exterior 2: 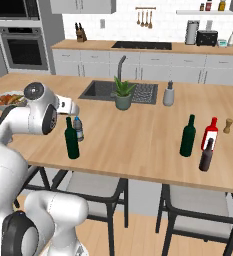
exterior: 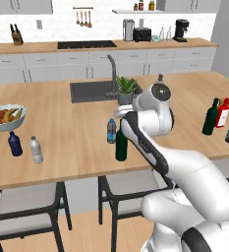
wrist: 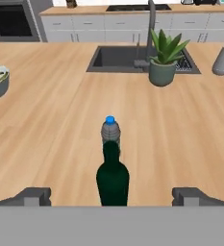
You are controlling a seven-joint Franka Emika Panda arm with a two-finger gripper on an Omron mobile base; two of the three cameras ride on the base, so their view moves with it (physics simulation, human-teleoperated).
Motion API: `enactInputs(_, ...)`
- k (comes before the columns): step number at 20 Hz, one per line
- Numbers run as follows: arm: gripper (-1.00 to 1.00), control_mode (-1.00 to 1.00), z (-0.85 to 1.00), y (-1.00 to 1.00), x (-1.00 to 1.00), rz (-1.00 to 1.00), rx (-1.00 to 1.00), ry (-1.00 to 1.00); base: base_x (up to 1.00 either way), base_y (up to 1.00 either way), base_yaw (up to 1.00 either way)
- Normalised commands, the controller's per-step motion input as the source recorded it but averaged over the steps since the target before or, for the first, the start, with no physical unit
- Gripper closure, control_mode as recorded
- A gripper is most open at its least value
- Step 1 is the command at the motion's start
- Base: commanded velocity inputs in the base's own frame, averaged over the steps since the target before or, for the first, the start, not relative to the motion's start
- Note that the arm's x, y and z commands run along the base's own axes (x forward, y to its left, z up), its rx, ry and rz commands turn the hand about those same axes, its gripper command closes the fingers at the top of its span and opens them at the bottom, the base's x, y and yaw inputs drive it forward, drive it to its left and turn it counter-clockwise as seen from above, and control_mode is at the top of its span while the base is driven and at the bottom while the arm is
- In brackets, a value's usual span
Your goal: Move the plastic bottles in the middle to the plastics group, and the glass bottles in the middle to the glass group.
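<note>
A: Nearest us, the gripper hangs with its fingers spread wide, holding nothing; the tall dark green wine bottle stands upright between them, near the counter's front edge.

B: Just behind it we see the small water bottle, blue cap up; open wood lies all around, the sink and potted plant well beyond.

A: Far right stand a green bottle, a red bottle with a white label, unreadable, and a brown bottle; far left, a navy bottle beside a clear bottle.
</note>
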Motion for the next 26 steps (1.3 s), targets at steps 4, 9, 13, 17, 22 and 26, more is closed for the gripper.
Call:
enactInputs(4, -1.0, -1.0, -0.34, 0.03, 0.38, 0.0, 0.01, -0.14, 0.0, 0.0, 0.0)
enactInputs(9, -1.0, -1.0, -0.29, 0.03, 0.3, 0.0, 0.0, -0.03, 0.0, 0.0, 0.0)
enactInputs(13, -1.0, -1.0, -0.12, 0.09, 0.3, 0.0, 0.0, 0.0, 0.0, 0.0, 0.0)
enactInputs(17, -1.0, -1.0, -0.12, 0.1, 0.41, 0.0, 0.0, 0.0, 0.0, 0.0, 0.0)
enactInputs(22, -1.0, -1.0, -0.4, 0.02, 0.31, 0.01, 0.0, 0.0, 0.0, 0.0, 0.0)
enactInputs(26, -1.0, -1.0, -0.4, 0.0, 0.26, 0.01, 0.0, 0.0, 0.0, 0.0, 0.0)
